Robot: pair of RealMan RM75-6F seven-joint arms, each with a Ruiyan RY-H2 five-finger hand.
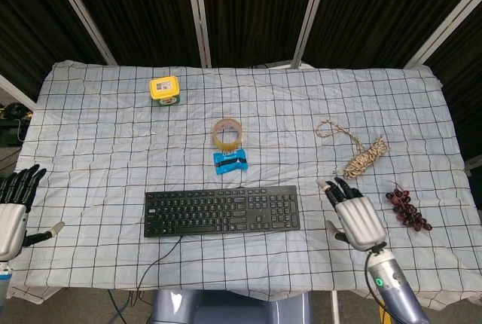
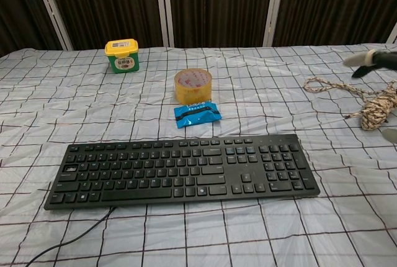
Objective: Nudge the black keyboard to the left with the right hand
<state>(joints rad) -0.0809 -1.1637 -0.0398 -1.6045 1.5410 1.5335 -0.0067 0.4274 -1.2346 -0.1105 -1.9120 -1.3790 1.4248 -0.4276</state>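
Risk noted first: the right robot hand [image 1: 355, 217] is seen lifted clear of the keyboard [image 1: 221, 210], w/ a gap between them, so any further nudge would need a fresh approach. If the hand were brought back too low or too fast, the keyboard could be skewed instead of slid, or pushed into its own cable [image 1: 154, 264] trailing off the near table [image 1: 90, 143] edge. A wide sweep to the hand's far side could also snag the rope [image 1: 363, 156] or grapes [image 1: 407, 209], both lying just beyond it.

Right robot hand: released, fingers spread apart, nothing held, nothing touched; only fingertips are caught at the right edge of the chest view. Left robot hand [image 1: 13, 207]: seen at the table's left edge, fingers extended, empty, well apart from everything.

Keyboard: lying flat on the checked cloth, to the left of the right robot hand, approx. parallel to the near edge. A blue packet [image 1: 230, 160] and tape roll [image 1: 228, 132] lie beyond the keyboard; a yellow tub [image 1: 164, 88] farther back-left.
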